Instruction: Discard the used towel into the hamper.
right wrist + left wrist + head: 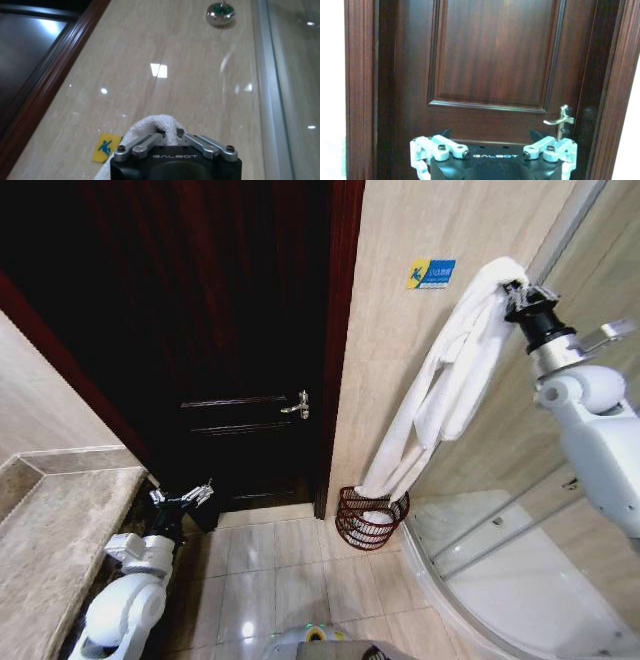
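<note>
1. The right gripper (518,292) is raised high against the beige tiled wall (400,360), beside the glass shower enclosure (520,560); its fingers (150,141) are pinching the top fold of a long white terry towel (440,390).
2. The towel hangs down from that grip in a loose drape along the wall, and its lower end reaches into the small round dark reddish-brown openwork hamper (372,518).
3. The hamper stands on the pale tiled floor (290,570), at the foot of the wall, between the dark wooden door (240,380) and the curved edge of the shower tray; white cloth shows inside it.
4. The left gripper (182,500) is held low near the marble worktop (50,550) edge, facing the door, with its fingers (442,146) spread and holding nothing.
5. A small blue and yellow sticker (431,274) sits on the wall just beside the gripped towel top.
</note>
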Motion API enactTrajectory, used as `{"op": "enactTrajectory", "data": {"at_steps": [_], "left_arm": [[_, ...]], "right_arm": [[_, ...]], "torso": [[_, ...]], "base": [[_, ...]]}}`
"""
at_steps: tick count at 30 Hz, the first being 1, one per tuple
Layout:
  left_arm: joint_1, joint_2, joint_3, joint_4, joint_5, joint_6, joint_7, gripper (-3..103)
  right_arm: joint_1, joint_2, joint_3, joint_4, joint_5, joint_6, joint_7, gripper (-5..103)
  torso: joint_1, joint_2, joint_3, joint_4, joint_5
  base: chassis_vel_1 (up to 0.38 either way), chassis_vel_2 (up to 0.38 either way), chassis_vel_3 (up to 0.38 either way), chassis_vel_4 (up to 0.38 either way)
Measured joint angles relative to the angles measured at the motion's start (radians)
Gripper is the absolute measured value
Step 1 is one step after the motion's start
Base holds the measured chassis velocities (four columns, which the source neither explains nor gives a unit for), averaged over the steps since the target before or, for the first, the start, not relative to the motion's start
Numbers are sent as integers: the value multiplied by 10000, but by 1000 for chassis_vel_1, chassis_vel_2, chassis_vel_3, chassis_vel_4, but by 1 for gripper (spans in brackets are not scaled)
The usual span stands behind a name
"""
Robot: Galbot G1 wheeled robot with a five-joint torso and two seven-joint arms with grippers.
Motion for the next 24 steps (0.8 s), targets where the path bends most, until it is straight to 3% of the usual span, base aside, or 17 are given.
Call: {"op": "enactTrajectory", "data": {"at_steps": [24], "left_arm": [[0,0,0,0,0,0,0,100]], "right_arm": [[-90,-101,150,-90,141,0,-107,4]], "torso": [[0,0,0,0,0]], "base": [[0,0,0,0]]}}
